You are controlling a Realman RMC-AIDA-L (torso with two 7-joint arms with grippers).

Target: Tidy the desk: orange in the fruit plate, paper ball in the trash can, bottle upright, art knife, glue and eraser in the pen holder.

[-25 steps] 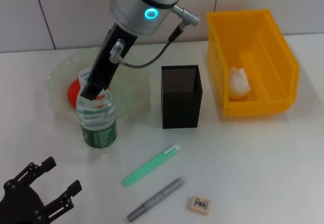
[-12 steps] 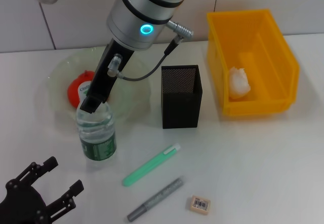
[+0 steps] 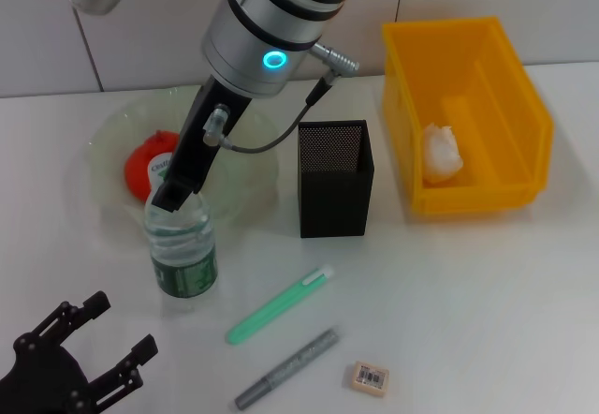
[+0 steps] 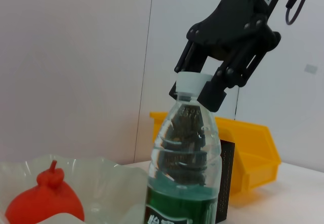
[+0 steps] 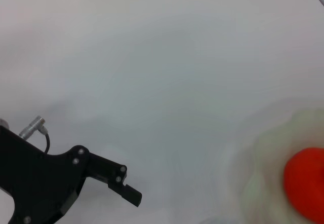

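The clear bottle with green label stands upright on the table, just in front of the fruit plate. My right gripper reaches down from above and is shut on its white cap; the left wrist view shows black fingers on either side of the cap of the bottle. The orange lies in the plate. The paper ball sits inside the yellow trash can. A green pen-shaped tool, a grey stick and the eraser lie in front of the pen holder.
My left gripper hangs open at the near left corner, apart from everything. The right arm's silver forearm crosses above the plate. The trash can stands right of the pen holder.
The right gripper and the bottle have shifted slightly toward the front edge, uncovering more of the orange. The left gripper has stayed in place.
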